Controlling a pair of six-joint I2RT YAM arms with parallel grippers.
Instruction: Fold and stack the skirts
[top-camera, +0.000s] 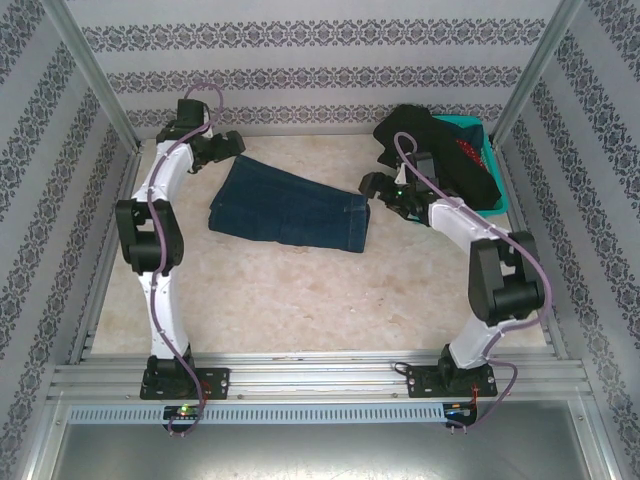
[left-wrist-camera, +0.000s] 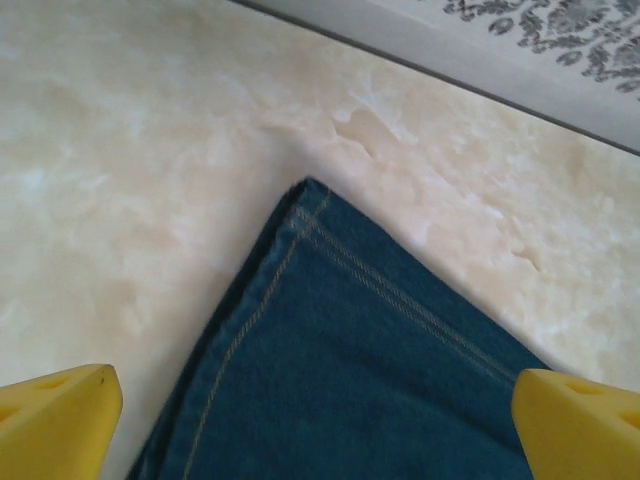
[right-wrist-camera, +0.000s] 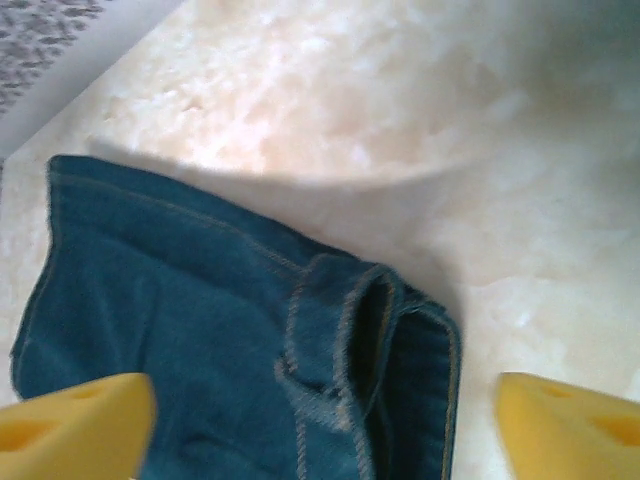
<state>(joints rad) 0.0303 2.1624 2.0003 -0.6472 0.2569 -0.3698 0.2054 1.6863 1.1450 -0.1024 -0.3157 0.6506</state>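
Left gripper (top-camera: 232, 147) and right gripper (top-camera: 370, 185) sit wide open, empty, by the denim skirt (top-camera: 290, 208); you'd pinch its corners, fold next.

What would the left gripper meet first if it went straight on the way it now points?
Most likely the dark blue denim skirt: its stitched corner lies ahead, framed by the left gripper's open yellow fingers, with the beige marbled table beyond it. Depth is unclear.

pretty bright, flat even light, soft shadow on the table (right-wrist-camera: 330, 90) just ahead of the right gripper (right-wrist-camera: 320, 425), its yellow fingertips (right-wrist-camera: 70, 425) blurry up close, wrist shots kinda soft, top view washed out
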